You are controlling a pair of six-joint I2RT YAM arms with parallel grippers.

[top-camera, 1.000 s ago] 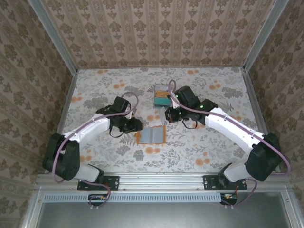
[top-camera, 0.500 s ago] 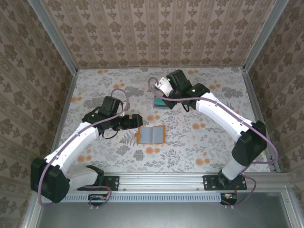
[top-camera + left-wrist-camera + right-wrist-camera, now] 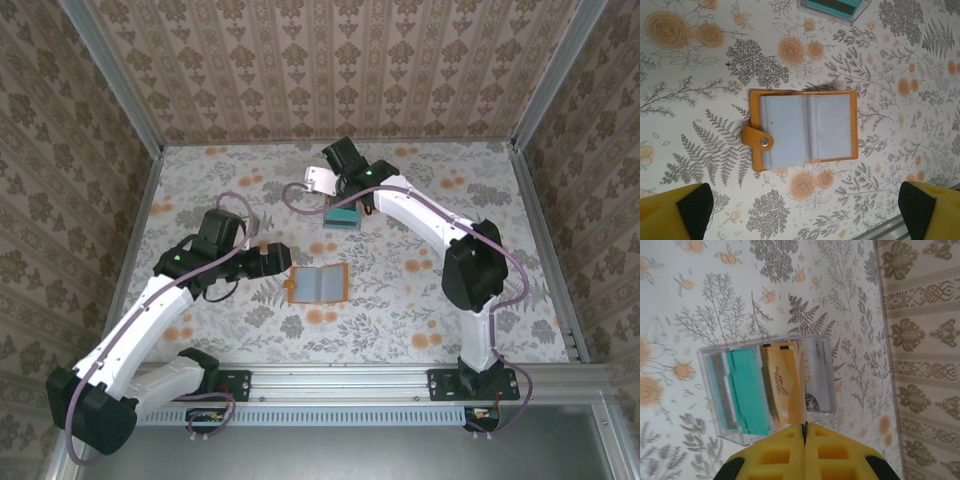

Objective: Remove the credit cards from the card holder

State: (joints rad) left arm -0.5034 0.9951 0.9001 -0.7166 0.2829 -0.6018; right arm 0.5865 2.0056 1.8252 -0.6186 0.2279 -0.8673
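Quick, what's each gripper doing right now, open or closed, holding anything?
Left gripper: jaws wide open, holding nothing.
Right gripper: jaws shut, a thin white card-like piece between them.

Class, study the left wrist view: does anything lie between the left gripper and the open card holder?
Nothing visible does. The card holder lies open and flat on the table, and the left gripper is open and facing it. Only bare table shows between them.

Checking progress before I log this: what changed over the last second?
The right claw, shut, swung from beside the holder to the far side of the cards. The left claw, open, drew back slightly leftward. Holder and cards stayed put.
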